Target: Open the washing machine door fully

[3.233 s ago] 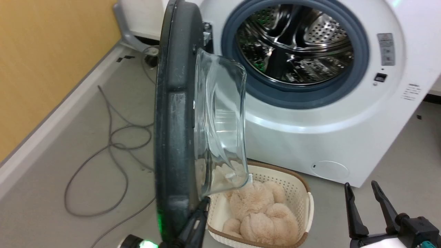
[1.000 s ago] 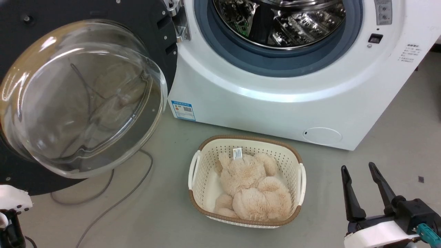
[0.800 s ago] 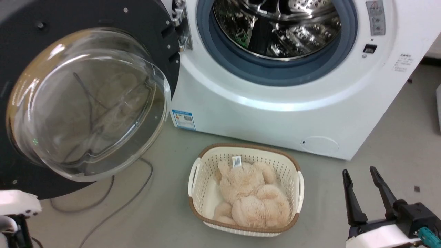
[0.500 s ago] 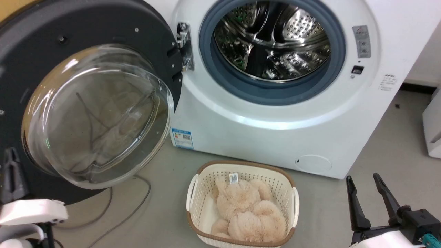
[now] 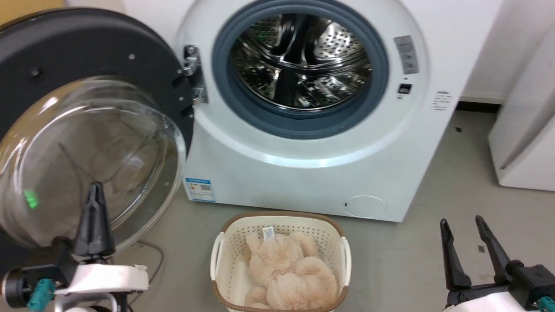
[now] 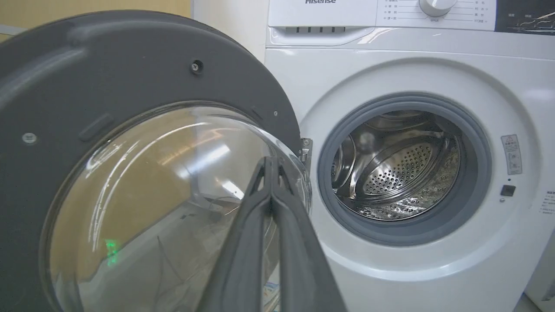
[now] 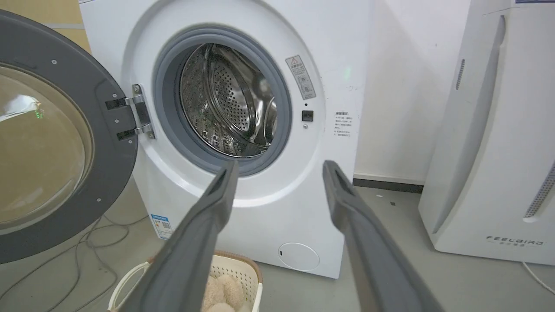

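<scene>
Swung from edge-on to wide open, the washing machine door (image 5: 86, 56) now stands left of the washing machine (image 5: 303, 173), its glass bowl facing out. At near left, the left gripper (image 5: 95, 189) sits before the glass, fingers pressed together on nothing. At near right, the right gripper (image 5: 461, 221) has its fingers apart. Between them, a basket (image 5: 217, 255) holds a plush toy (image 5: 286, 268).

A grey floor (image 5: 433, 182) runs back to a white wall (image 7: 399, 86) at the far right, a yellow wall (image 7: 43, 6) stands far left, and a white appliance marked FEELBIRD (image 7: 498, 130) stands at the right.
</scene>
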{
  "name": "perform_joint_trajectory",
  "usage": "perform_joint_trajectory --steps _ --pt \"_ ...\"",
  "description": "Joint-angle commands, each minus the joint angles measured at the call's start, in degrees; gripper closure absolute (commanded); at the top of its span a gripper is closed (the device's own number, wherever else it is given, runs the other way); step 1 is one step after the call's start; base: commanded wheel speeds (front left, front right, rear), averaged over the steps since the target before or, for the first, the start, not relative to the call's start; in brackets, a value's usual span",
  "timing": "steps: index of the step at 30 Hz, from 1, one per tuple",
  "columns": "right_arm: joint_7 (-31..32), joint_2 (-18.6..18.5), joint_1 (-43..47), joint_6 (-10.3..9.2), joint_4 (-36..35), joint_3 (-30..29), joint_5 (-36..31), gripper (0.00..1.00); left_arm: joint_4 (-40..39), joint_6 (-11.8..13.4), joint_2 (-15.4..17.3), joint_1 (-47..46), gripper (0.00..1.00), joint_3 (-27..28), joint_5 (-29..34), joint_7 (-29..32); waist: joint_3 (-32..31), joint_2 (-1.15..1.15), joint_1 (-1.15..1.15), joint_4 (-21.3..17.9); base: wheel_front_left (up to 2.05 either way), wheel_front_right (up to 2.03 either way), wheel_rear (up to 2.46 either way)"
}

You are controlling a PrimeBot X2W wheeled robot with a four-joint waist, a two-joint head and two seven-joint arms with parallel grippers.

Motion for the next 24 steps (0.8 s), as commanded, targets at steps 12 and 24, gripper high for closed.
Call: perform_joint_trajectory --steps 12,24 --pt "-0.26 0.16 1.62 0.29 -1.52 0.90 -0.07 0.00 2.74 0.00 -1.38 4.12 0.61 -5.50 0.16 -0.25 -0.73 0.00 0.00 -6.46 0.00 0.00 0.00" --pt "-0.26 0.16 2.20 0.29 -2.32 2.12 0.33 0.00 4.74 0.78 -1.66 5.11 0.00 -8.10 0.46 -0.25 -0.42 0.00 0.00 -8.47 0.00 0.00 0.00"
